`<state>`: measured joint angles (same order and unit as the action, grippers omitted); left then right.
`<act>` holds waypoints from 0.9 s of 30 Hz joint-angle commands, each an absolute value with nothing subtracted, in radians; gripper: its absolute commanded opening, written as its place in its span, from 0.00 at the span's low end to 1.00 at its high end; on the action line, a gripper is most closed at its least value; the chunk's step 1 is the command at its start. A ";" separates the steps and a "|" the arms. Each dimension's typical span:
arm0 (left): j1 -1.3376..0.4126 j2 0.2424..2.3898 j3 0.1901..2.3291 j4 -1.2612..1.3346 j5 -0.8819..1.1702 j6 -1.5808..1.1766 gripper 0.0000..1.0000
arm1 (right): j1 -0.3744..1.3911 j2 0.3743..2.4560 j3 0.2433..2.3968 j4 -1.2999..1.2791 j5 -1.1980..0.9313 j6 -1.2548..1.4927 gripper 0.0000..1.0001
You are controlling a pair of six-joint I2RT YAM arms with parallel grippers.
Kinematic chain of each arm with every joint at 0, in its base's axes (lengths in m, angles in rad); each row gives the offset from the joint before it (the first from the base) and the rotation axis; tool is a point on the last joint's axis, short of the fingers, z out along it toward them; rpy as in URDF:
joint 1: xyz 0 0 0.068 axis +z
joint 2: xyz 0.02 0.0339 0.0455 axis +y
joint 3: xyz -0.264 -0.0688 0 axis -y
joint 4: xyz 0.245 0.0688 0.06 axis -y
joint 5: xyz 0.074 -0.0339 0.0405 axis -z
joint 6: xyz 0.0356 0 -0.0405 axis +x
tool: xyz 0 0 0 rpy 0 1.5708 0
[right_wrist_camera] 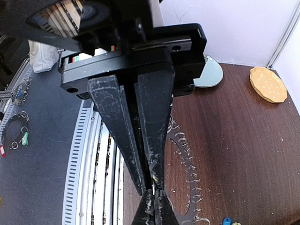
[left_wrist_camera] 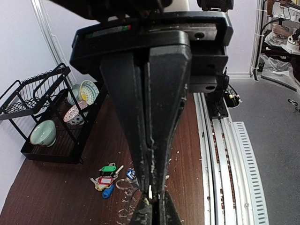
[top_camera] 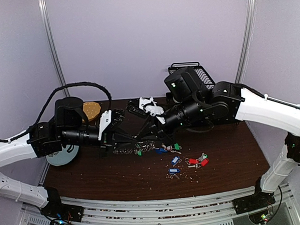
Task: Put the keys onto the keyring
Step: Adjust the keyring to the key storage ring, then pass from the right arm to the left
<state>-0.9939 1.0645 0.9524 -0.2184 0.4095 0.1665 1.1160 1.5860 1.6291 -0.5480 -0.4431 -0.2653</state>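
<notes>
Pinching is what both of my hands are doing: the left gripper [left_wrist_camera: 151, 187] and the right gripper [right_wrist_camera: 152, 185] are each clamped tight, tip against tip, with a sliver of silver caught between them. I judge that sliver to be a link of the keyring [top_camera: 127, 151], though it is too small to be sure. The rest of the keyring trails over the dark wooden table [top_camera: 231, 158] just below my fingertips, a flat, curved grey band with thin wire rings along it. It should weigh little, sag wherever I lift it, and slide on my hard black pads. The springy coils will resist being pried apart, so I would take one single ring near its split, not a bunch. The keys [top_camera: 198, 161] lie loose a little to my right. They are flat, stiff metal blades with smooth oblong plastic tags in red, blue and green. The tags are the easier hold, being thicker and less slick than the blades. Pale crumbs speckle the wood around them
</notes>
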 commanded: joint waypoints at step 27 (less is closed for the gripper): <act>-0.990 1.060 0.962 -0.134 0.413 0.160 0.02 | 1.124 1.530 1.634 -0.512 -0.407 -0.268 0.00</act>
